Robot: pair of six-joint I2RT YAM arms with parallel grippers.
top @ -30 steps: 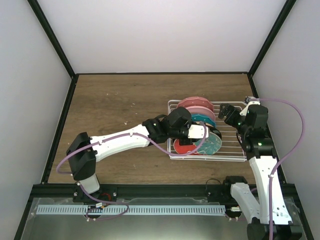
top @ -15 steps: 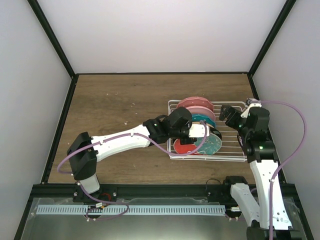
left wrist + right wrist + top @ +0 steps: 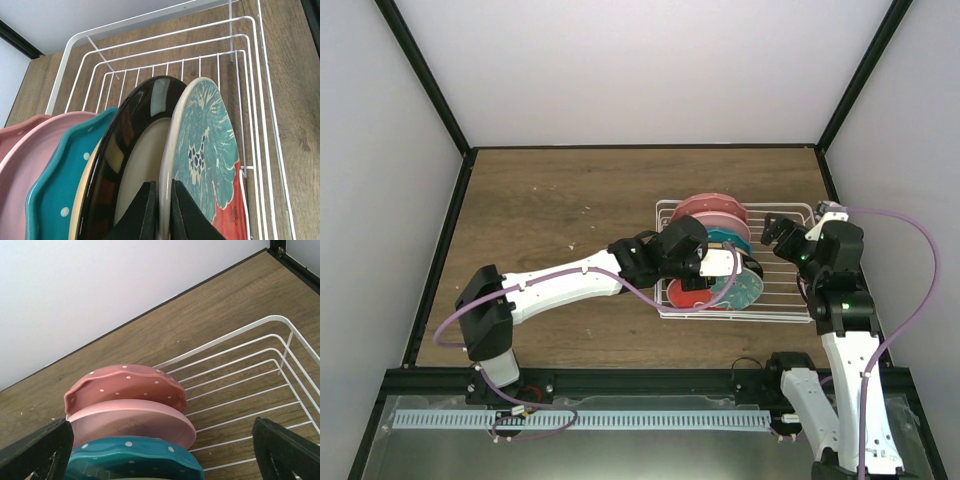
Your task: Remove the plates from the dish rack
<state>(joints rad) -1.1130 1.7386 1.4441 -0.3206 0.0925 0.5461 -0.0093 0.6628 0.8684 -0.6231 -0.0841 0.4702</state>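
The white wire dish rack [image 3: 785,318] stands at the right of the table with six plates upright in it. From the back these are two pink plates [image 3: 710,207], a teal dotted plate [image 3: 730,238], a tan-edged plate, a dark-rimmed plate [image 3: 754,268] and a red plate with a teal pattern [image 3: 740,288]. My left gripper [image 3: 162,210] is shut on the rim of the red and teal plate [image 3: 210,145], next to the dark-rimmed plate [image 3: 135,145]. My right gripper [image 3: 160,455] is wide open and empty to the right of the teal plate [image 3: 135,457] and the pink plates [image 3: 125,385].
The rack's wire rim [image 3: 150,20] and bare wires [image 3: 225,337] extend to the right of the plates. The enclosure's walls and black frame close in the table; the right wall is close to the rack. Bare wooden table [image 3: 550,210] lies left of the rack.
My left wrist has stayed nearly still over the rack at the front plate. My right gripper has drifted a little toward the front. The plates stay in the rack.
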